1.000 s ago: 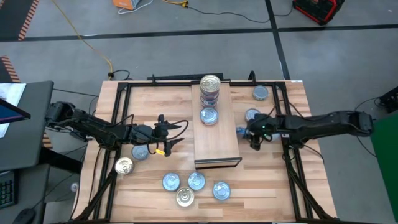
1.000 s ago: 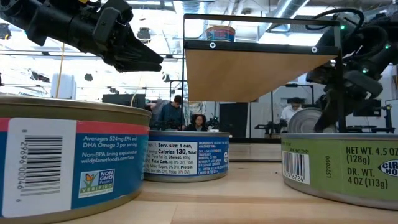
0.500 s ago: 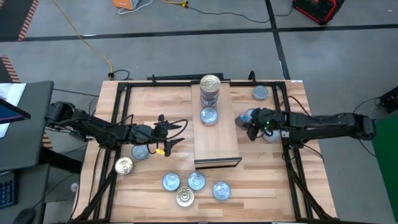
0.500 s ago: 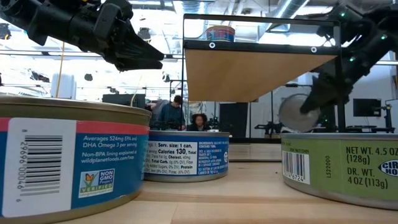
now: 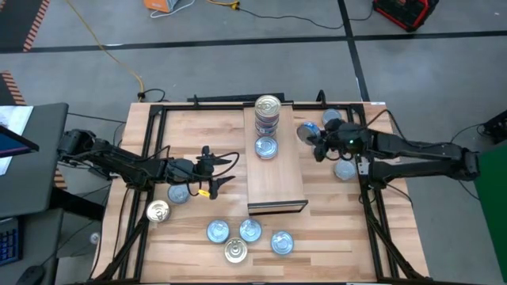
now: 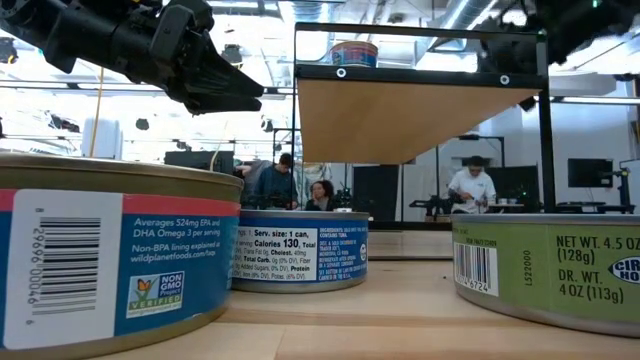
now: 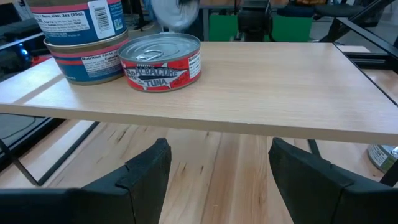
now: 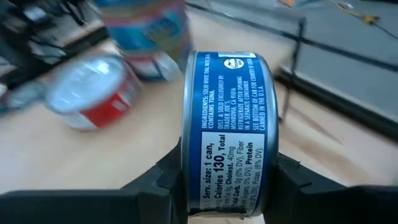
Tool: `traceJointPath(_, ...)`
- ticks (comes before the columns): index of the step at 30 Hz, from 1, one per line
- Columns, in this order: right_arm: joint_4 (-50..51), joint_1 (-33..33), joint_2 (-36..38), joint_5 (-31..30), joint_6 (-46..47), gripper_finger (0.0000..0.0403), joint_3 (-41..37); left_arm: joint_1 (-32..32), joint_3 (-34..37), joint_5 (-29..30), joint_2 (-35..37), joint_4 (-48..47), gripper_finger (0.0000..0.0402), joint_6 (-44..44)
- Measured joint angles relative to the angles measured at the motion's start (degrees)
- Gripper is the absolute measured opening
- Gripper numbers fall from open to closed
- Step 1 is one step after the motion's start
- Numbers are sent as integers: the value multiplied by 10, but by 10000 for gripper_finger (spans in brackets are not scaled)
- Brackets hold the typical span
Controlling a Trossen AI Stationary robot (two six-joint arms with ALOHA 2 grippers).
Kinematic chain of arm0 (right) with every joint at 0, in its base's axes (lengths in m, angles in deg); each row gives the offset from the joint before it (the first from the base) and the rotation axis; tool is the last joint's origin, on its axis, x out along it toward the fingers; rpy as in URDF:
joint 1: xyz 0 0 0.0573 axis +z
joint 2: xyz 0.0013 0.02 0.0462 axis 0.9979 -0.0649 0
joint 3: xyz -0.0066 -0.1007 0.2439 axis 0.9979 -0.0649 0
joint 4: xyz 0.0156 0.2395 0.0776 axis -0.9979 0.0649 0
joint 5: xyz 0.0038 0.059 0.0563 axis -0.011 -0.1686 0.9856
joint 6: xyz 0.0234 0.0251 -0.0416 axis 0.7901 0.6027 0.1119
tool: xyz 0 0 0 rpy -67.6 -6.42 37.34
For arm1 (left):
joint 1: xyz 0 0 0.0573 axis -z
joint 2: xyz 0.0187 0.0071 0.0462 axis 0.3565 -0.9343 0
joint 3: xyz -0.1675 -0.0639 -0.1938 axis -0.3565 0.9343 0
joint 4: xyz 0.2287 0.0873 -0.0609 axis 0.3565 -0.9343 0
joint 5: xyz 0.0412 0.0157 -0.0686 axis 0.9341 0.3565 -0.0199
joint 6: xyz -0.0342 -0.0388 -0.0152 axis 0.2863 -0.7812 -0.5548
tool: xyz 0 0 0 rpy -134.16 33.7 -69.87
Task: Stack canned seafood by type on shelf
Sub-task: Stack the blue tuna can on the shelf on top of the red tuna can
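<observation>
The shelf (image 5: pixel 277 178) is a light-wood board in the middle of the table. At its far end stands a stack of tins (image 5: pixel 268 115), with a single red-labelled tin (image 7: pixel 160 61) in front of it. My right gripper (image 5: pixel 314 141) hovers just right of the shelf's far part, shut on a blue-labelled tin (image 8: pixel 227 130). Left of the shelf, my left gripper (image 5: pixel 215 172) is open and level, with nothing between its fingers (image 7: pixel 149 180). It faces the shelf's long edge (image 7: pixel 249 127). My right gripper pinches the blue tin between its two fingers, one finger (image 8: pixel 165 180) on each flat end (image 8: pixel 186 155), low on the tin. The tin stands on edge in the hold, its label wall facing the wrist camera. It is lifted clear of the table and shelf.
Loose tins lie on the tabletop. Two (image 5: pixel 178 192) (image 5: pixel 158 210) are near my left gripper, several (image 5: pixel 250 230) are by the near edge, and three (image 5: pixel 333 119) (image 5: pixel 344 169) are right of the shelf. Black frame rails (image 5: pixel 372 198) run along both sides.
My right gripper has risen from the table beside the shelf and moved toward the far edge, rolling its wrist. The blue tin has come up with it, lifted clear and tipped onto its edge.
</observation>
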Motion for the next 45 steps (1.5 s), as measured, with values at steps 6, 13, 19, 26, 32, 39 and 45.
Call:
traceJointPath(6,-67,37,-18,78,8,168,19,0,0,0,0,1,258,-4)
traceJointPath(13,-207,63,-98,193,86,168,19,0,0,0,0,9,258,-10)
traceJointPath(19,-278,35,-158,240,179,168,19,0,0,-6,0,49,258,44)
traceJointPath(26,-335,0,-168,260,245,169,19,-2,-13,16,0,96,258,294)
traceJointPath(32,-359,-10,-188,260,282,169,19,-58,-33,6,0,147,258,432)
traceJointPath(39,-407,-5,-252,281,316,169,19,-153,-64,-195,0,126,258,333)
traceJointPath(45,-424,7,-261,285,335,174,19,-165,-64,-218,0,90,258,310)
